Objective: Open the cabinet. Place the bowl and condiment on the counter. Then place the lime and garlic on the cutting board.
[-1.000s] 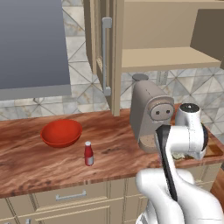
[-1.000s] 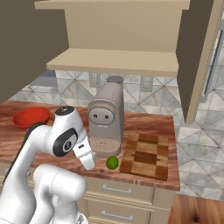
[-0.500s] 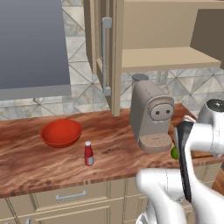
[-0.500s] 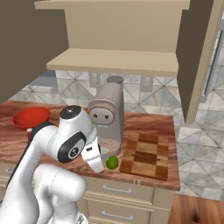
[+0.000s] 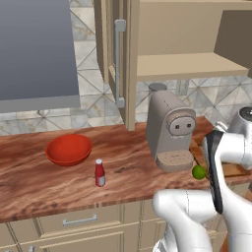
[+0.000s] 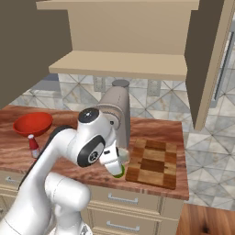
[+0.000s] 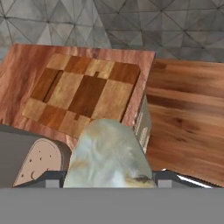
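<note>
Carrying lumpy whitish garlic bulb [image 7: 109,155], pinched in two-finger gripper [image 7: 109,177], beside checkered wooden cutting board [image 7: 83,94]. Small green lime [image 5: 199,172] on streaky reddish counter [image 5: 44,179], beside board. Next: lower, release garlic on board.

A glossy red bowl [image 5: 69,149] and a red, white-capped condiment [image 5: 100,173] sit left of the grey coffee machine [image 5: 170,130]; bright green lime [image 5: 198,172], brown-checkered cutting board [image 6: 153,162], pale mottled garlic [image 7: 109,155].

No legible text, label or number anywhere.
</note>
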Available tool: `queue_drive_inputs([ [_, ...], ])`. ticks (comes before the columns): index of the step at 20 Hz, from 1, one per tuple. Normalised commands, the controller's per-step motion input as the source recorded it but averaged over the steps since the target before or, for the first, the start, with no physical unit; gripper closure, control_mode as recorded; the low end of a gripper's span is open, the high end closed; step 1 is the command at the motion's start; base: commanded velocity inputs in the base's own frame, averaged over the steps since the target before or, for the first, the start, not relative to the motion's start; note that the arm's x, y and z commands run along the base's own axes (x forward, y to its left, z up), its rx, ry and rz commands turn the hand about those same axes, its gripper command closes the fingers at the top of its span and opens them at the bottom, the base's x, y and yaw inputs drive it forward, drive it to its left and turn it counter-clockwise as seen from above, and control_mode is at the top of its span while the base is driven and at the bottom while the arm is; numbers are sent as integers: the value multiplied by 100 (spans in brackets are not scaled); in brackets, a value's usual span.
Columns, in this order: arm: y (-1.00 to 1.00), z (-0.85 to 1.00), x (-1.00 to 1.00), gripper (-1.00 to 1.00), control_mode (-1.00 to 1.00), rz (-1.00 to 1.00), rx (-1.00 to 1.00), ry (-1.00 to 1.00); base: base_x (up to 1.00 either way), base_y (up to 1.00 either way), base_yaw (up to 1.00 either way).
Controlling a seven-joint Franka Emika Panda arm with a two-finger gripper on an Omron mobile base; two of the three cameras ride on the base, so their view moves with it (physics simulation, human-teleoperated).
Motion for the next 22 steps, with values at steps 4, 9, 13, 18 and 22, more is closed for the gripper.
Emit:
queue_drive_inputs([
  [4, -54, 0, 38, 100, -100, 0, 9, 0, 0, 0, 0],
  [9, -26, 0, 40, 100, -100, 11, 5, 0, 0, 0, 0],
  [13, -13, 0, 47, 100, -100, 15, 0, 0, 0, 0, 0],
  [18, -5, 0, 65, 100, -100, 5, 0, 13, 0, 0, 0],
  [22, -21, -2, 72, 100, -100, 2, 0, 20, 0, 0, 0],
])
